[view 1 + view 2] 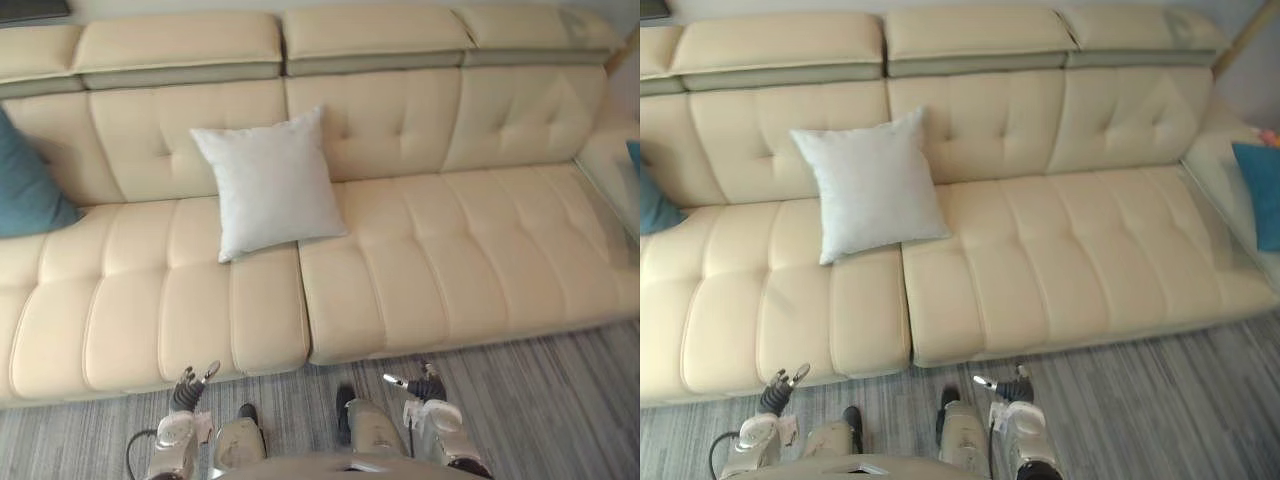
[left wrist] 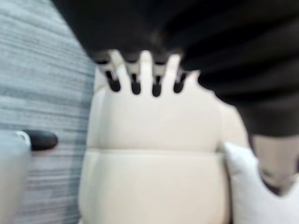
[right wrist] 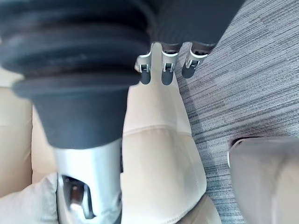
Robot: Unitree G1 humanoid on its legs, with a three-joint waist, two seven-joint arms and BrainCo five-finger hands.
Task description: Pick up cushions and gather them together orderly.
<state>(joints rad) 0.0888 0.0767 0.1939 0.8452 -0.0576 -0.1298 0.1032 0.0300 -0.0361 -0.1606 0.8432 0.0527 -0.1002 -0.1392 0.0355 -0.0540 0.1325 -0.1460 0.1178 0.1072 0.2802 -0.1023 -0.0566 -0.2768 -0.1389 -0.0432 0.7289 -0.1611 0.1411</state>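
Note:
A white square cushion [image 1: 270, 185] leans upright against the back of the cream sofa [image 1: 460, 260], near its middle. A teal cushion [image 1: 25, 190] rests at the sofa's far left end. Another teal cushion [image 1: 1260, 195] lies on the side section at the far right. My left hand [image 1: 190, 385] hangs low in front of the sofa's front edge, fingers [image 2: 135, 77] relaxed and holding nothing. My right hand [image 1: 415, 385] hangs at the same height further right, open and empty, fingers [image 3: 163, 67] over the seat edge. Both hands are well short of the white cushion.
Grey striped carpet [image 1: 560, 400] runs along the sofa's front. The sofa's right half [image 1: 1090, 250] is bare seat. The side section [image 1: 1225, 160] joins at the right corner.

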